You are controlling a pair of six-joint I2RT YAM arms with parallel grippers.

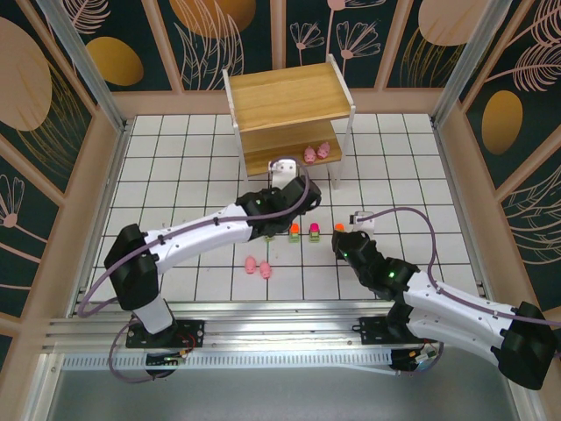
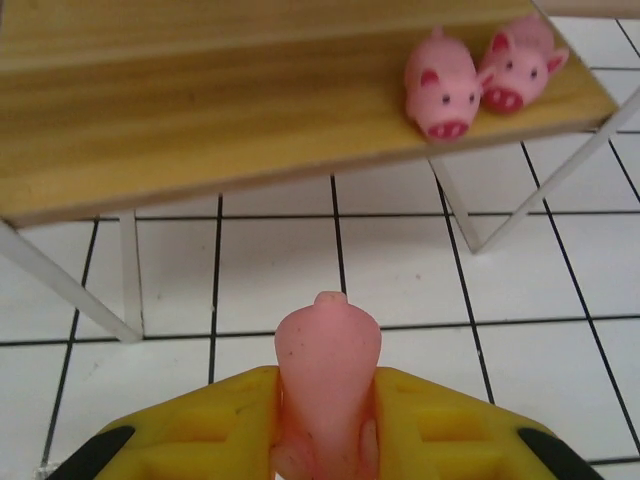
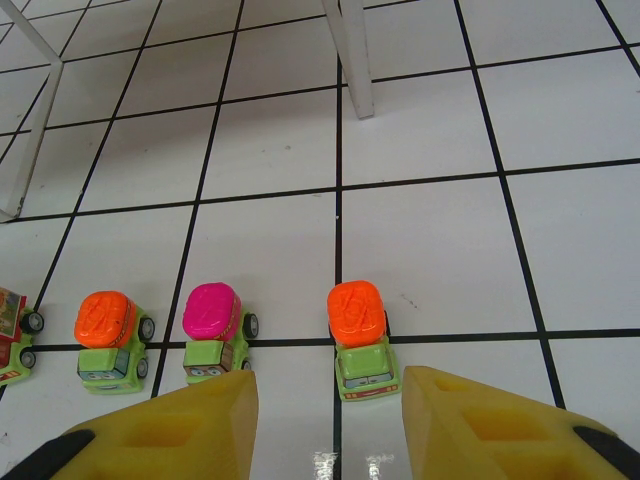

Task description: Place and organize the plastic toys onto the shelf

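From above: reaching toward the shelf [image 1: 289, 96] with two pigs [image 1: 316, 153] on its lower board. Left wrist: clamping the left gripper [image 2: 325, 440] on a pink pig [image 2: 327, 360], probably light, squashy; gripping mid-body. Right wrist: hanging the right gripper [image 3: 325, 420], jaws apart, just behind an orange-topped vehicle [image 3: 358, 335], probably stiff, slick-sided.

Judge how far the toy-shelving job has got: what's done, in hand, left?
Done: two pigs sit on the shelf's lower board. In hand: the left fingers hold a third pig. Left: two more pigs on the table and the row of vehicles before the open right fingers.
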